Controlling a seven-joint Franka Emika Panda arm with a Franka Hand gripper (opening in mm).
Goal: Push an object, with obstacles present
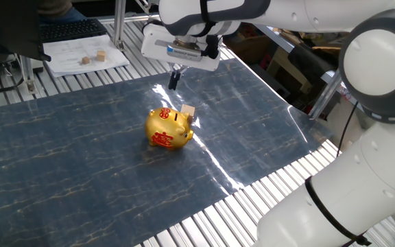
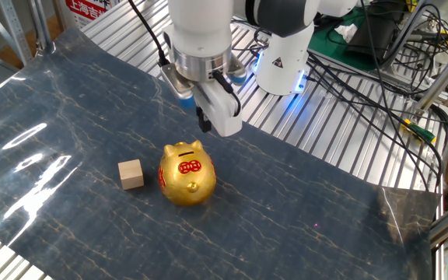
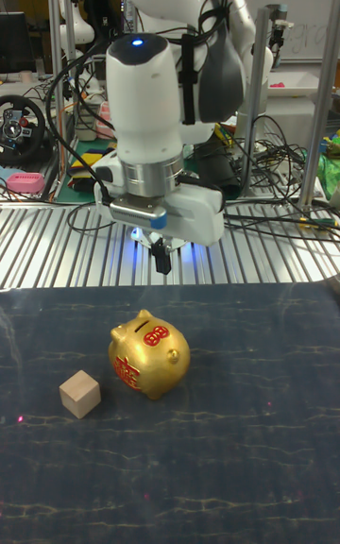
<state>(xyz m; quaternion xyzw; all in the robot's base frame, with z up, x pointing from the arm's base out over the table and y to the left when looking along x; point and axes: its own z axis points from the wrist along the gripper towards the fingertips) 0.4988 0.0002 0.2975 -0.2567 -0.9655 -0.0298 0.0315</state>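
Observation:
The object, a small light-tan wooden cube, rests on the dark mat just beside the gold piggy bank. In one fixed view the piggy bank hides part of the cube. My gripper hangs above the mat behind the piggy bank, on the robot-base side, apart from both. Its black fingers are pressed together and shut, with nothing between them.
The dark marbled mat covers a slatted metal table. White paper with two small cubes lies off the mat at a far corner. The robot base and cables stand behind the mat.

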